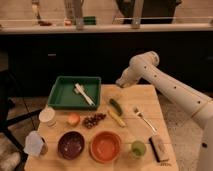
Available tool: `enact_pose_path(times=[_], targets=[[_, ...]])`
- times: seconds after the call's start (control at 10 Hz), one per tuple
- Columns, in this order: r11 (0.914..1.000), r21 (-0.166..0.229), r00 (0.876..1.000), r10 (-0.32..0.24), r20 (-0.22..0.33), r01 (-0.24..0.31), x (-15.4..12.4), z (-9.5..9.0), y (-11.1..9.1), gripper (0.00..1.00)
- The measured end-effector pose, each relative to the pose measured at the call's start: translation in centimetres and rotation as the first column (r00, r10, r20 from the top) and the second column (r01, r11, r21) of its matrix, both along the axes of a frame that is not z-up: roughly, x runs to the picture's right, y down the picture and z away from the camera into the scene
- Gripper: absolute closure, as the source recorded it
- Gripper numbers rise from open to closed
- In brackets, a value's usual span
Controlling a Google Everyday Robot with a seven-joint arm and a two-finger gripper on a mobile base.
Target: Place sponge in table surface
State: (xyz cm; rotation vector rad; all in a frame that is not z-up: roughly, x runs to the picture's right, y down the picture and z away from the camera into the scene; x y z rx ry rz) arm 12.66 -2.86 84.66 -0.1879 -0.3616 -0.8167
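Dark cabinets and a long counter run behind the table surface (147,100), a tan butcher-block top crowded with things. At its far edge, right of the green tray (60,97), the gripper (120,84) hangs well above the wood. Whether it is parted or pressed together I cannot tell, and no bluish-grey sponge shows anywhere; it may be hidden inside the tool, but that is only a guess.

Risks, as I judge them: the tool sits so near the far edge that a soft pad released there could slip off the back. A descent drifting nearer could nudge the green vegetable (115,105) or the banana (116,118).

The white utensil (84,94) lies in the tray. The 2 bowls (106,146), fork (143,119) and dark block (159,148) stand well apart from the tool.
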Motion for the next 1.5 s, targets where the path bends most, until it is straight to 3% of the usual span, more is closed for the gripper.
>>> enact_pose_path(times=[0.3,0.7,1.5], targets=[[0.9975,-0.045,0.998,0.054,-0.039,-0.056,2.8,1.7,1.4,1.00],[0.9905,-0.102,0.995,0.086,-0.057,-0.091,4.3,4.1,2.6,1.00],[0.9628,-0.190,0.981,0.185,-0.058,-0.193,6.5,7.4,7.1,1.00]])
